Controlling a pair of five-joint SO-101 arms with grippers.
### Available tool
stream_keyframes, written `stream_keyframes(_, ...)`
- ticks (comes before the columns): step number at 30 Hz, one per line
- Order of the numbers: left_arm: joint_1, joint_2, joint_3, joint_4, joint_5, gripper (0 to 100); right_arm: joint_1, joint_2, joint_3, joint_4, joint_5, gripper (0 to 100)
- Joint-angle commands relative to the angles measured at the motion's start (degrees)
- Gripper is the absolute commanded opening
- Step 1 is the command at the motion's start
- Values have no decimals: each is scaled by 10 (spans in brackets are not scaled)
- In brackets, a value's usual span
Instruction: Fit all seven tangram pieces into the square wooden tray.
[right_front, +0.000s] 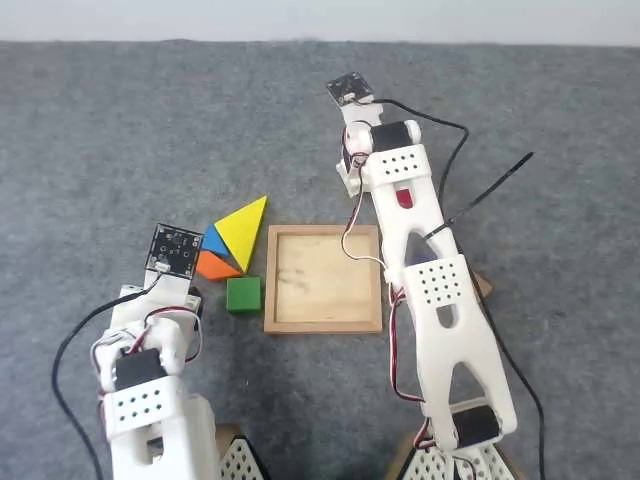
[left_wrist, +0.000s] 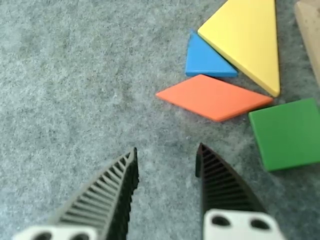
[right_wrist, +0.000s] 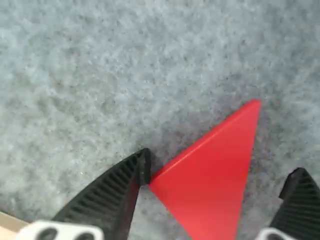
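Note:
The square wooden tray (right_front: 272, 280) lies in the middle of the table with nothing in it. To its left lie a yellow triangle (right_front: 245, 230), a blue triangle (right_front: 213, 241), an orange parallelogram (right_front: 215, 266) and a green square (right_front: 243, 294). My left gripper (left_wrist: 166, 152) hovers open just short of the orange parallelogram (left_wrist: 215, 97), with the green square (left_wrist: 287, 132) to one side. My right gripper (right_wrist: 220, 172) is open around a red triangle (right_wrist: 215, 170) on the carpet. One fingertip (right_wrist: 142, 160) touches the triangle's corner and the other stands apart from it.
Grey carpet covers the table. The right arm (right_front: 420, 260) stretches along the tray's right side to beyond its far edge. A tan corner (right_front: 483, 285) pokes out from under that arm. The left arm (right_front: 150, 370) stands at the near left.

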Motion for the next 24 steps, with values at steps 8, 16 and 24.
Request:
stream_keyframes(8,1,-13,-7,-12,-6,181,10,-10,-4,29,34,405)
stream_keyframes(16,1,-13,-7,-12,-6,181,-2,-13,-9,58,81,405)
stream_keyframes(24,1,-13,-7,-12,-6,181,-6,-9,-6,71,98,405)
